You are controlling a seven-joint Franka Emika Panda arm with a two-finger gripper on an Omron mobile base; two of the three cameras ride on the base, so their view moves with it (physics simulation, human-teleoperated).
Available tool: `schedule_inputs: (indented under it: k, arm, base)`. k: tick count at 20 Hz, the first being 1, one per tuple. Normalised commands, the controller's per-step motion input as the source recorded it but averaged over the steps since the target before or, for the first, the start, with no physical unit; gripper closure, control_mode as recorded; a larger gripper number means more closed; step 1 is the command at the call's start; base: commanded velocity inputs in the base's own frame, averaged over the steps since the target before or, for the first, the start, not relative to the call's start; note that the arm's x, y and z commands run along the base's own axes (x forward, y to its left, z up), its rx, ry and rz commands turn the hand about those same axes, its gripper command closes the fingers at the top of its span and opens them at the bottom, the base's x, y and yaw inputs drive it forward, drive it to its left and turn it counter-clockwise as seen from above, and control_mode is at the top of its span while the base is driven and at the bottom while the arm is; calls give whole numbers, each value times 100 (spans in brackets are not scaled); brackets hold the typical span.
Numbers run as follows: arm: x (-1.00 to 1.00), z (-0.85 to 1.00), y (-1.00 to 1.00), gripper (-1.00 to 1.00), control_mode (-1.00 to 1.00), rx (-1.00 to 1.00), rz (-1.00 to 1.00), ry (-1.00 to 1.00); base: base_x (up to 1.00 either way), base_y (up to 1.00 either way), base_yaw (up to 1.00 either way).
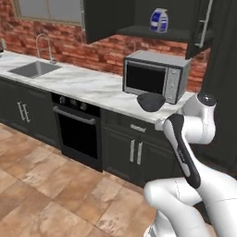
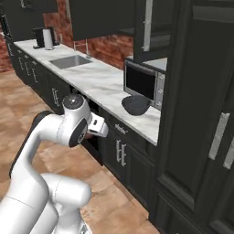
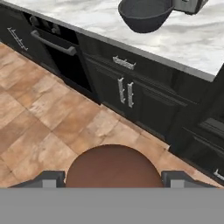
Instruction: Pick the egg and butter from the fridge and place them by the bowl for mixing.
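Hand view, hand [image 3: 113,177] gripping egg [image 3: 113,167], bowl [image 3: 145,15] on counter [image 3: 87,22] beyond

Worktop [image 1: 83,83]: white marble, set over dark cabinets.
Countertop oven [image 1: 155,76]: silver-fronted, placed on the worktop against the brick wall.
Sink [image 1: 33,69]: recessed, with a faucet [image 1: 44,46] behind.
Built-in oven [image 1: 76,129]: black, below the worktop.
Jug [image 1: 159,20]: stood on the upper shelf.

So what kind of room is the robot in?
A kitchen. There's a sink set in a marble counter, a built-in oven underneath, and a microwave with a bowl in front.
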Motion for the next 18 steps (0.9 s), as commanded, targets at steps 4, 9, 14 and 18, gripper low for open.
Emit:
schedule_inputs:
  k: [4, 9, 14, 18]
  arm:
    - [0, 0, 0, 100, 100, 0, 0, 0]
    - [0, 0, 0, 100, 100, 0, 0, 0]
    - [0, 0, 0, 100, 100, 0, 0, 0]
    - [0, 0, 0, 100, 100, 0, 0, 0]
  base:
    - [94, 21, 4]
    - [89, 34, 2]
    - [73, 40, -28]
    - [65, 37, -40]
